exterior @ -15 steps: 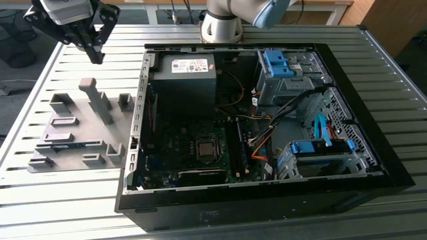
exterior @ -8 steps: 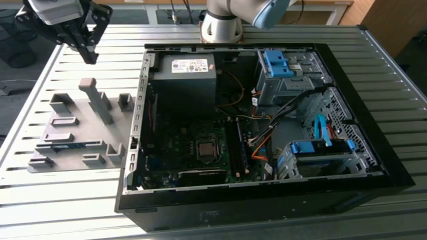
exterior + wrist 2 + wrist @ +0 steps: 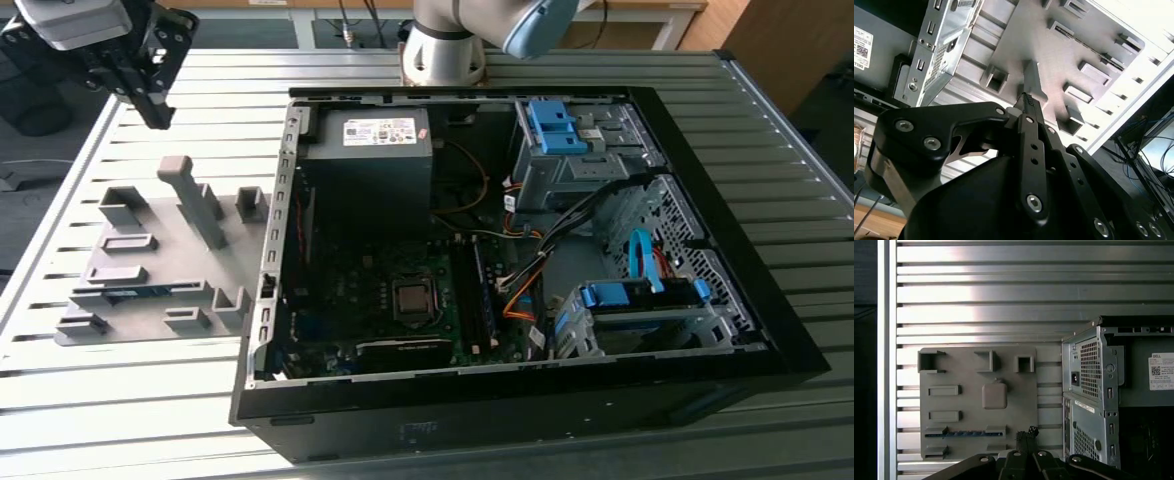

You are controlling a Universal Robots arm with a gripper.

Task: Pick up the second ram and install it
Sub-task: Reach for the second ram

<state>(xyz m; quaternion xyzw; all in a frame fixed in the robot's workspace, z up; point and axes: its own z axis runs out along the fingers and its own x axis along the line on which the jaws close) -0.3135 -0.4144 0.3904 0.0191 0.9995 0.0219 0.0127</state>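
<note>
The second ram (image 3: pixel 134 292) is a thin blue stick standing on its long edge in a slot of the grey holder plate (image 3: pixel 160 240), at the exterior view's left. In the first wrist view the ram (image 3: pixel 961 433) lies near the plate's (image 3: pixel 969 400) edge, close to my fingertips. My gripper (image 3: pixel 158 115) hangs high above the far end of the plate, apart from the ram. Its fingers are shut together with nothing between them, as both wrist views show (image 3: pixel 1027 100) (image 3: pixel 1026 432). The memory slots (image 3: pixel 474 290) sit on the motherboard inside the open computer case (image 3: pixel 747 300).
A tall grey post (image 3: pixel 194 200) and several block holders stand on the plate under the gripper. Inside the case are the power supply (image 3: pixel 380 150), loose cables (image 3: pixel 527 285) and light-blue drive latches (image 3: pixel 554 125) (image 3: pixel 627 295). The arm's base (image 3: pixel 447 45) stands behind the case on the slatted table (image 3: pixel 134 400).
</note>
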